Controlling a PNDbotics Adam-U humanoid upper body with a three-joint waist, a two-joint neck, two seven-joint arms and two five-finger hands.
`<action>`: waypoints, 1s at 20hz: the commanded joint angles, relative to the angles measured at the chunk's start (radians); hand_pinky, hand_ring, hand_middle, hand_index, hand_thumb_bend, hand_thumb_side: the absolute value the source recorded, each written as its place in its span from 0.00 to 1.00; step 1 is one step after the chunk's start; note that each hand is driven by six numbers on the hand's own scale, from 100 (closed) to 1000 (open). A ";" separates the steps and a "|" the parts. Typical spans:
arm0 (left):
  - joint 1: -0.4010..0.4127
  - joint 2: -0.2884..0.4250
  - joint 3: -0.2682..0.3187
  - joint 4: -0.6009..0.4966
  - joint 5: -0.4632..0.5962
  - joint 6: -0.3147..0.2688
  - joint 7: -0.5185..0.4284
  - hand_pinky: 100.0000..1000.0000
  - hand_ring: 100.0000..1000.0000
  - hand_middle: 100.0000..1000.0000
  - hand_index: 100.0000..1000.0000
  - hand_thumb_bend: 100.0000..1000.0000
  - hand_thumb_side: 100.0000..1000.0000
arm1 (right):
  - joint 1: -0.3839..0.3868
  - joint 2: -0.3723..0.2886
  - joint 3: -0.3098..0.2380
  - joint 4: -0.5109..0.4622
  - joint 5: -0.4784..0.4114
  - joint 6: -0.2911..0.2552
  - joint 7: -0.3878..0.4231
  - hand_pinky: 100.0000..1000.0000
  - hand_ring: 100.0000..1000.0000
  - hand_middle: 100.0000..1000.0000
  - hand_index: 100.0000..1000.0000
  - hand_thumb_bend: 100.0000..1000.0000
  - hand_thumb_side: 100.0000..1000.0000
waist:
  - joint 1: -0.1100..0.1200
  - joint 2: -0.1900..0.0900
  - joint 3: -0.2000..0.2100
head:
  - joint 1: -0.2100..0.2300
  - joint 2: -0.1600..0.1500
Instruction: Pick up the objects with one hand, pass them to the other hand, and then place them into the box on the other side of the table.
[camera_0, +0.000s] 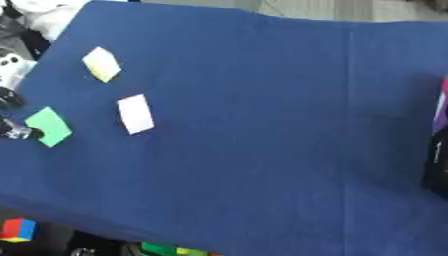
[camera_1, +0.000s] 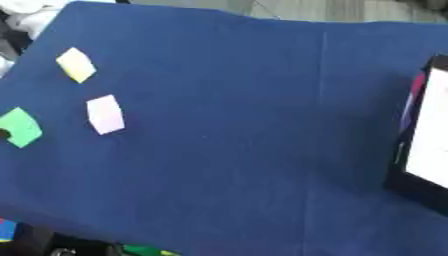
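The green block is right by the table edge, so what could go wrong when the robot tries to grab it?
The green block lies at the left edge of the blue cloth, so a nudge could slide it off. The box sits far across on the right, so a block might drop during the handover. The left hand barely shows.

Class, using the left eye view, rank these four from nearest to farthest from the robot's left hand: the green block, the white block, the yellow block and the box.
The left hand shows at the left edge.
1. Green block, touching or right beside the hand, left edge.
2. White block, a little further right.
3. Yellow block, further up the table.
4. Box, far right edge.
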 joint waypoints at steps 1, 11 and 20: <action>-0.024 0.025 -0.001 0.013 -0.023 0.002 -0.003 0.93 0.90 0.81 0.88 0.53 0.37 | -0.005 -0.021 -0.003 -0.020 -0.001 0.001 0.002 1.00 1.00 1.00 0.99 0.00 0.58 | 0.004 -0.022 -0.001 | 0.002 -0.005; -0.087 -0.023 -0.029 0.126 -0.129 0.001 0.001 0.91 0.90 0.80 0.87 0.54 0.36 | -0.004 -0.013 0.001 -0.020 0.004 0.004 0.006 1.00 1.00 1.00 0.99 0.00 0.58 | -0.001 -0.017 -0.004 | -0.001 -0.008; -0.117 -0.062 -0.051 0.162 -0.151 -0.011 -0.007 0.87 0.87 0.75 0.80 0.43 0.29 | -0.006 -0.008 0.005 -0.020 0.006 0.011 0.009 1.00 1.00 1.00 0.99 0.00 0.58 | -0.002 -0.014 -0.006 | -0.001 -0.006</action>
